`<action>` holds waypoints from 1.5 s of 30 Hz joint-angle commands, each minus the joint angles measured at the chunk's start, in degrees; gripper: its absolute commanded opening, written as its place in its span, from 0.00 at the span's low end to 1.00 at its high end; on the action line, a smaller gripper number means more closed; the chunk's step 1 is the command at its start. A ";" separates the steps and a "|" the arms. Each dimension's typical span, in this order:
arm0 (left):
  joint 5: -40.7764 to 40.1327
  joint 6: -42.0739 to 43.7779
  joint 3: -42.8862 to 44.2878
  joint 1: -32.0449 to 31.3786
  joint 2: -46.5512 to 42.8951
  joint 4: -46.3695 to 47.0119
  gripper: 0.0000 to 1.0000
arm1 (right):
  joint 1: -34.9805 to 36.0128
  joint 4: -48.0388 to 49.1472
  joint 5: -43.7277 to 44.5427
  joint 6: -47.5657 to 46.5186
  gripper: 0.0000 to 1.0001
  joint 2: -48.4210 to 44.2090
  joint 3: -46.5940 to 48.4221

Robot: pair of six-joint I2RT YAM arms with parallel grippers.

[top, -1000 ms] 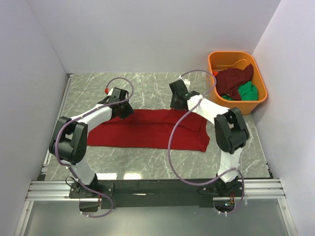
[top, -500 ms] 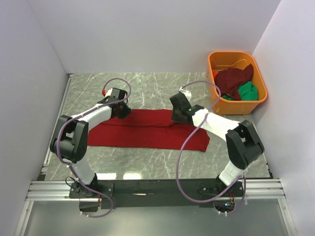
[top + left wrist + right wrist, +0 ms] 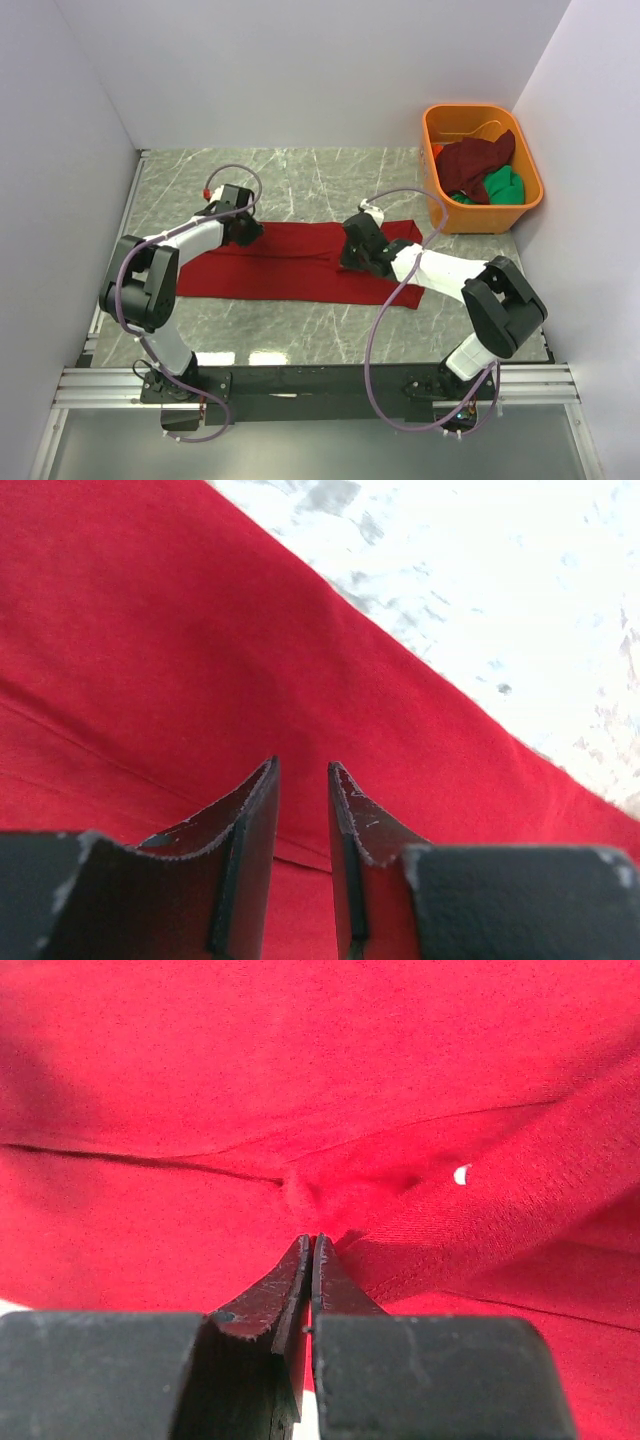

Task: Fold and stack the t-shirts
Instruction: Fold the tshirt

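Observation:
The bright red t-shirt (image 3: 290, 270) lies as a long flat band across the middle of the table. It fills the left wrist view (image 3: 200, 630) and the right wrist view (image 3: 300, 1060). My left gripper (image 3: 246, 234) sits low over the shirt's far left edge. Its jaws (image 3: 302, 765) stand a narrow gap apart with flat red cloth showing between them. My right gripper (image 3: 352, 258) is shut on a bunched pinch of the red cloth (image 3: 312, 1238) at the shirt's right part. The dark maroon t-shirt (image 3: 480, 160) and the green t-shirt (image 3: 505, 185) lie crumpled in the tub.
The orange plastic tub (image 3: 480, 108) stands at the back right corner against the right wall. The grey marble table (image 3: 300, 180) is walled on the left, back and right. Purple cables loop over both arms.
My right gripper has moved toward the near side and a little left, pulling a fold of the shirt with it. The shirt's right end now looks no narrower. My left gripper has shifted slightly.

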 commanded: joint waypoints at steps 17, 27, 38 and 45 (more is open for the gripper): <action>15.20 15.08 1.12 -12.82 -3.69 11.20 0.46 | -3.92 3.39 -0.19 2.39 0.57 -16.30 -6.40; 12.04 19.22 3.22 -22.84 -1.14 8.58 0.49 | -23.88 -1.11 -7.57 -8.95 0.54 -13.08 -3.15; 8.26 21.24 7.18 -27.42 3.51 3.66 0.50 | -26.52 0.47 -10.48 -12.38 0.54 -0.42 2.48; 8.34 21.42 7.88 -28.03 4.92 3.12 0.50 | -26.43 1.53 -12.15 -11.59 0.53 0.20 1.95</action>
